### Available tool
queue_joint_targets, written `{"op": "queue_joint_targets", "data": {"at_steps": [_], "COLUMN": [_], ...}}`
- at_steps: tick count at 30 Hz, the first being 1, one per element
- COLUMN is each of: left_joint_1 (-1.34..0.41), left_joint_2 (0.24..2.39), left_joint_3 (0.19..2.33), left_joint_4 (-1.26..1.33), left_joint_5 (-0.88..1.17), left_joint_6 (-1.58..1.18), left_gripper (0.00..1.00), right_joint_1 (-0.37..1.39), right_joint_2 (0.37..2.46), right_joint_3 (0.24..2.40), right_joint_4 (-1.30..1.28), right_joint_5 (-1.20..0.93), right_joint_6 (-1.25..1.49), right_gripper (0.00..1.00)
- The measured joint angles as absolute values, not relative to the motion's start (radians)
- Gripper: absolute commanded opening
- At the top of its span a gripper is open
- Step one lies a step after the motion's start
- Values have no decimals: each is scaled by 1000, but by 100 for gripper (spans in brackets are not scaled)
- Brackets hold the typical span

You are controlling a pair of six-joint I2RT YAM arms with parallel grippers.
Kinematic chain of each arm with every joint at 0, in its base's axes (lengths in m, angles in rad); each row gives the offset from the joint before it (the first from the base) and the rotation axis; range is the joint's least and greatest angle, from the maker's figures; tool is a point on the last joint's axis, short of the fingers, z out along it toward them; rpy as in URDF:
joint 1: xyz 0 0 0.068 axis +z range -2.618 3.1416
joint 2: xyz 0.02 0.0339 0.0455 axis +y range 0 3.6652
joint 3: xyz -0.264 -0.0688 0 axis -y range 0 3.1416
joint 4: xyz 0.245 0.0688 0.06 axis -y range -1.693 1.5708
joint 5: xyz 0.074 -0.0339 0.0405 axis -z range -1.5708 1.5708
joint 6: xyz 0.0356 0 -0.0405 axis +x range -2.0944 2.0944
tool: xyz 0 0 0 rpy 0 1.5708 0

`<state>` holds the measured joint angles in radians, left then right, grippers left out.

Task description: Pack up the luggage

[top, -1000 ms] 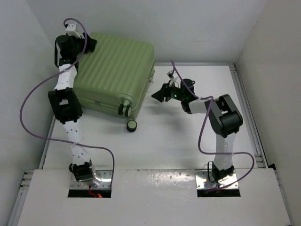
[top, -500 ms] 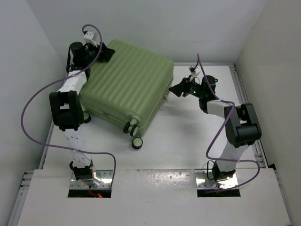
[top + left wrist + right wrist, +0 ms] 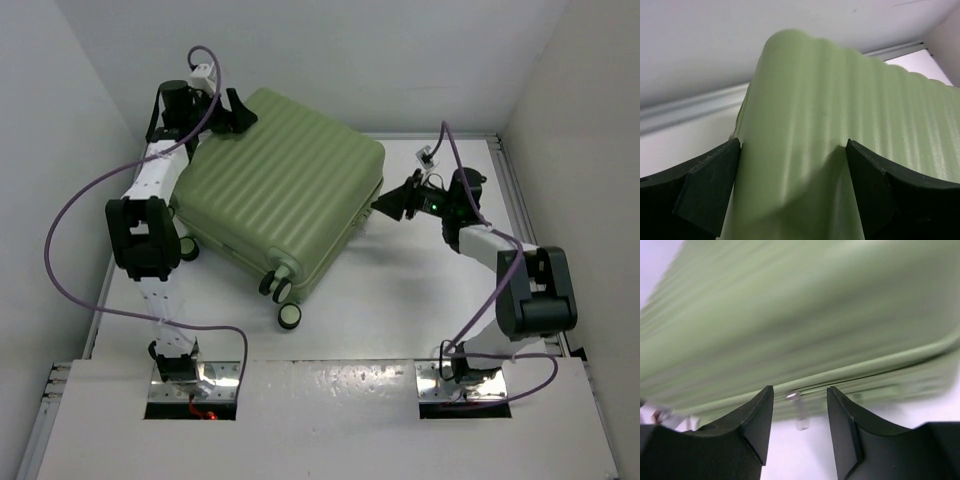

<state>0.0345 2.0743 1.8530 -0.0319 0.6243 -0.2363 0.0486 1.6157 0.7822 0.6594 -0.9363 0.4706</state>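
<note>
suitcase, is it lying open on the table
No, the suitcase lies shut with its ribbed green shell facing up.

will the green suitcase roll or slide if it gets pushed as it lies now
Probably slides or pivots rather than rolls: the suitcase lies on its broad side, with its wheels pointing sideways. It looks rigid and ribbed, so it should move as one piece.

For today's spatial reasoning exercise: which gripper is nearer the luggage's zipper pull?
Right. The right gripper has its open fingers framing the zipper pull on the side seam of the luggage. The left gripper straddles the opposite far corner.
</note>
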Motion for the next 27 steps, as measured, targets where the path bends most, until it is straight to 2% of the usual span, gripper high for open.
{"op": "queue_joint_targets", "data": {"at_steps": [5,9,12,14,19,25,27], "left_joint_1": [88,205,284,294,291,299,299], "left_joint_2": [1935,1755,1573,1469,1290,1270,1269], "left_joint_3": [1805,1676,1568,1532,1476,1448,1446], "left_joint_4": [-255,-344,-401,-450,-640,-958,-1052], "left_joint_5": [505,424,378,392,515,653,670], "left_joint_6": [-274,-306,-280,-243,-32,216,294], "left_gripper": [93,94,92,89,89,88,90], "right_joint_1": [156,368,499,572,703,766,787], "right_joint_2": [1446,1288,1251,1284,1471,1665,1730], "right_joint_3": [692,635,579,551,559,701,773], "right_joint_4": [579,376,301,278,313,412,445], "right_joint_5": [-1024,-977,-898,-835,-678,-591,-562], "right_joint_6": [360,135,-7,-65,-123,-125,-111], "right_gripper": [40,27,23,23,27,31,32]}}
